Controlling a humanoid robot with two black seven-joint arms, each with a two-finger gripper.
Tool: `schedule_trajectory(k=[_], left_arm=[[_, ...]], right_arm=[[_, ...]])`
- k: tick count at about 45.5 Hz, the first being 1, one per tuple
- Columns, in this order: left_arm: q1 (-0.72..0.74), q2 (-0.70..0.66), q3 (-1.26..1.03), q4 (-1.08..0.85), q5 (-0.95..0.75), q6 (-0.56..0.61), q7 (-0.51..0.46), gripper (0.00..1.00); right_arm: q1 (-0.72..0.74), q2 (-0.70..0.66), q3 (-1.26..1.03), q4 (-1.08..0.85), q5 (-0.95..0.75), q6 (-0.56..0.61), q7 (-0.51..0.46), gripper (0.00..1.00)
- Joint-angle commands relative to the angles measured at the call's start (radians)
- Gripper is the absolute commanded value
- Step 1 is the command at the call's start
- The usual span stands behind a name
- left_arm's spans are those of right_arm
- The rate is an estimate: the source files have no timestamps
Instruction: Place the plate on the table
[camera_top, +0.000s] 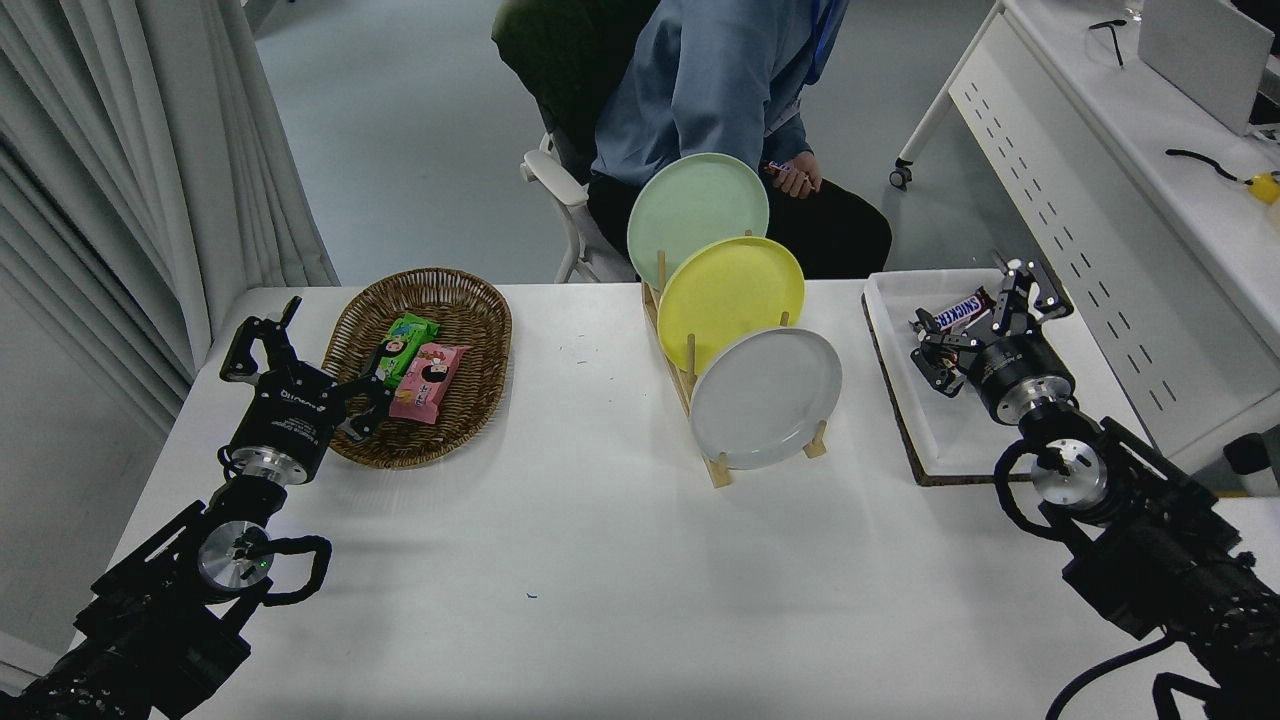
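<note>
A plain light-grey plate (765, 398), round with a shallow raised rim, stands on edge in the nearest slot of a wooden rack (722, 466) at the middle of the white table (600, 570). It leans back against the rack's pegs, its matte face turned toward the camera, unmarked and evenly lit. Behind it in the same rack stand a yellow plate (728, 292) and, farthest back, a pale green plate (695, 205), each of like size and partly covered by the one in front.

To the right of the rack, well apart from it, the right gripper (985, 325) hangs over a white tray (900, 380), fingers spread wide, empty, just beside a Snickers bar (957, 312) lying in the tray. To the left of the rack, the left gripper (300, 350) is parked at the near edge of a wicker basket (440, 290) holding a green snack packet (405, 345) and a pink snack packet (430, 382); its fingers too are spread. Beyond the rack, a person in a blue top (715, 80) sits at the table's far side.
</note>
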Motion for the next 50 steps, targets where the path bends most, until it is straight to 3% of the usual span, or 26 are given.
schedule_trajectory(k=[1, 9, 22, 36, 50], left_arm=[[0.000, 0.000, 0.000, 0.000, 0.000, 0.000, 0.000, 1.00], [0.000, 0.000, 0.000, 0.001, 0.000, 0.000, 0.000, 1.00], [0.000, 0.000, 0.000, 0.000, 0.000, 0.000, 0.000, 1.00], [0.000, 0.000, 0.000, 0.001, 0.000, 0.000, 0.000, 1.00], [0.000, 0.000, 0.000, 0.001, 0.000, 0.000, 0.000, 1.00]], right_arm=[[0.097, -0.125, -0.348, 0.064, 0.004, 0.009, -0.002, 1.00], [0.149, -0.274, -0.566, 0.362, 0.007, 0.011, -0.002, 1.00], [0.307, -0.332, -0.911, 0.518, 0.180, 0.011, -0.002, 1.00], [0.348, -0.326, -0.939, 0.589, 0.323, -0.018, -0.003, 1.00], [0.400, -0.278, -0.960, 0.638, 0.565, -0.190, -0.055, 1.00]])
